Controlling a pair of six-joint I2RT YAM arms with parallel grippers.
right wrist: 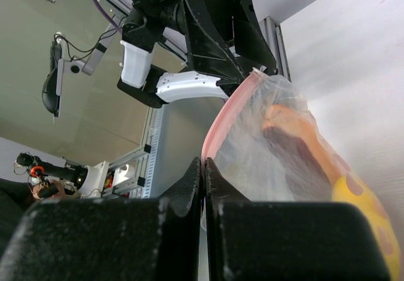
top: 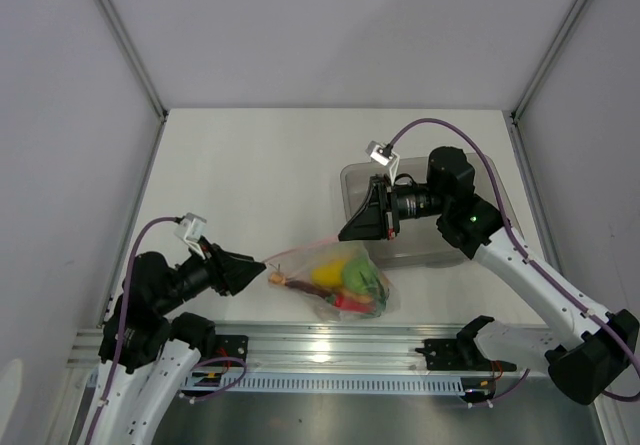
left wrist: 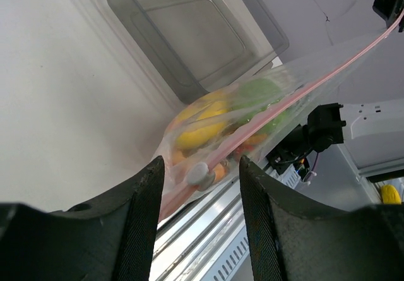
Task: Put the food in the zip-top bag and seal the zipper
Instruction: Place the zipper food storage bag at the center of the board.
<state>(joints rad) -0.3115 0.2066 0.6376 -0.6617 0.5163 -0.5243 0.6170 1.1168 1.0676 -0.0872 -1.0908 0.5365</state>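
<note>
Bag [top: 335, 277] one, bin [top: 415, 249] one

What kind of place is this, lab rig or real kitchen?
Most likely a robotics lab test cell. A white table is boxed in by plain grey panels. A left arm and right arm are bolted to an aluminium rail. There is toy food in a zip-top bag.

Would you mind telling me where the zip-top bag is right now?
In the top view, the zip-top bag sits near the table's front edge, centre, between the left arm's fingers and the grey bin.
</note>
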